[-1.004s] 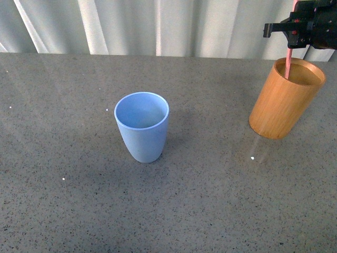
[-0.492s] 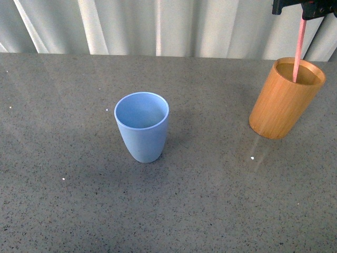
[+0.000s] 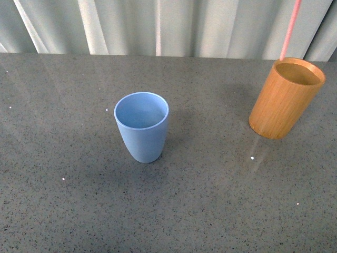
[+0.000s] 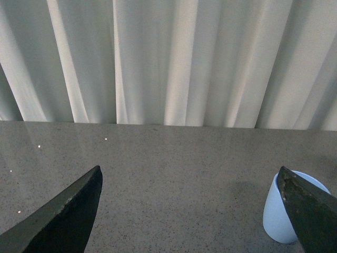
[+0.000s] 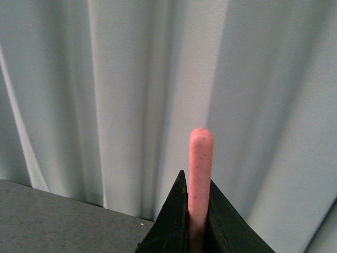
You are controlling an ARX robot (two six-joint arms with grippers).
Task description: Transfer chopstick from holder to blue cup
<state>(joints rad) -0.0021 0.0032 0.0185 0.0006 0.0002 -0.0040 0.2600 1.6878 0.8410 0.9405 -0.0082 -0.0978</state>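
L gripper (image 4: 188,174) is seen w/ jaws wide apart and nothing held; the blue cup (image 3: 142,126) stands mid-table, empty. Further right, the chopstick (image 3: 290,29) is held upright w/ its lower end approx. at the back rim of the holder (image 3: 287,97), clamped in the R gripper (image 5: 196,184). Extraction is judged nearly done; carry over to the cup, lowering and release are left.
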